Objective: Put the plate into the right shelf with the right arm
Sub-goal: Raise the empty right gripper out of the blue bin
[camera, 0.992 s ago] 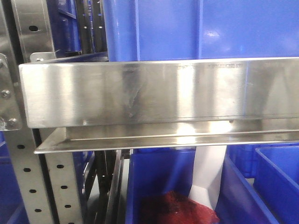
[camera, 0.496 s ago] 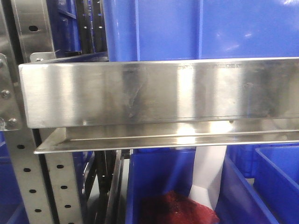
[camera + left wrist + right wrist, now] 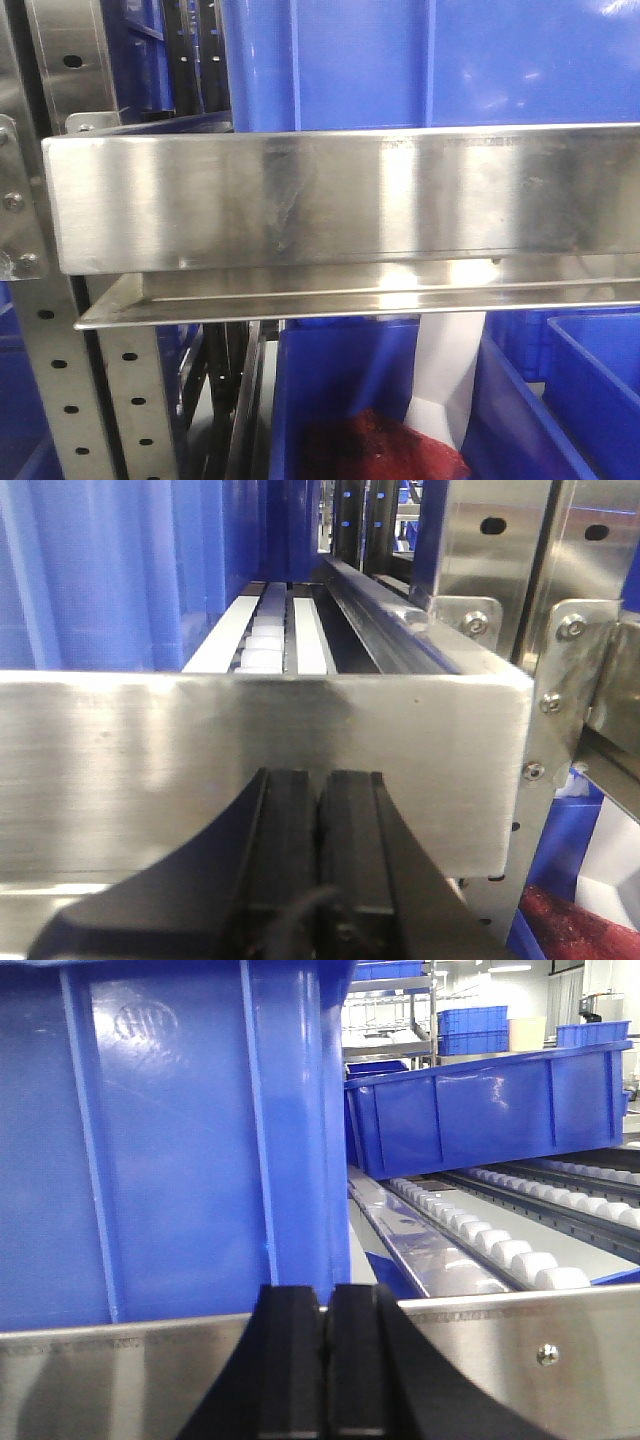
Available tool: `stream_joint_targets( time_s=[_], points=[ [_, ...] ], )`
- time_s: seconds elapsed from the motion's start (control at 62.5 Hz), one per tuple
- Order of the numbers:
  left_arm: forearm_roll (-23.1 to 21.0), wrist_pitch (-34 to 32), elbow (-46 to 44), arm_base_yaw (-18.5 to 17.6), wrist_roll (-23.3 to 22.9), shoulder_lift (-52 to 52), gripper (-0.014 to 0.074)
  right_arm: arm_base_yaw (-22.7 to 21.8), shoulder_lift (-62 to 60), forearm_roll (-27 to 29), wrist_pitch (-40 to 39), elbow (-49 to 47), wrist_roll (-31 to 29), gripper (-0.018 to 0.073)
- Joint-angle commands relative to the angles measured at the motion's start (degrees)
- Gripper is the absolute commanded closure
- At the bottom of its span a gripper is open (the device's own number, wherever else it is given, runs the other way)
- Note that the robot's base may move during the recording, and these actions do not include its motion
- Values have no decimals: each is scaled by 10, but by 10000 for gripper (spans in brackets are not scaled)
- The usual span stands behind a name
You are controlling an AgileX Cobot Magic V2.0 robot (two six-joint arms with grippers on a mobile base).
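Note:
The plate is not in view in any frame. The right shelf's wide steel front rail [image 3: 300, 200] fills the front view, with a deep blue bin [image 3: 420, 60] on it. My right gripper [image 3: 325, 1295] is shut and empty, its tips level with the top of the steel rail [image 3: 520, 1360], just in front of a large blue bin [image 3: 150, 1140]. My left gripper [image 3: 320, 778] is shut and empty, right in front of another steel rail [image 3: 150, 770].
A tilted blue bin [image 3: 480, 1110] sits on white rollers [image 3: 500, 1245] to the right. Perforated uprights [image 3: 60, 380] stand at the left. The lower blue bin [image 3: 340, 380] holds a red heap [image 3: 380, 450] and a white upright object [image 3: 450, 370].

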Motion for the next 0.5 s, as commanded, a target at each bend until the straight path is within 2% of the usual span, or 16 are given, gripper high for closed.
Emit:
stream_joint_targets(
  time_s=[0.0, 0.128, 0.48],
  points=[
    [-3, -49, 5, 1, -2, -4, 643, 2, -8, -13, -42, -3, -6, 503],
    [-3, -49, 5, 1, -2, -4, 643, 13, -8, -33, -41, -3, -6, 503],
    [-3, -49, 5, 1, -2, -4, 643, 35, -8, -29, -26, -3, -6, 503]
  ],
)
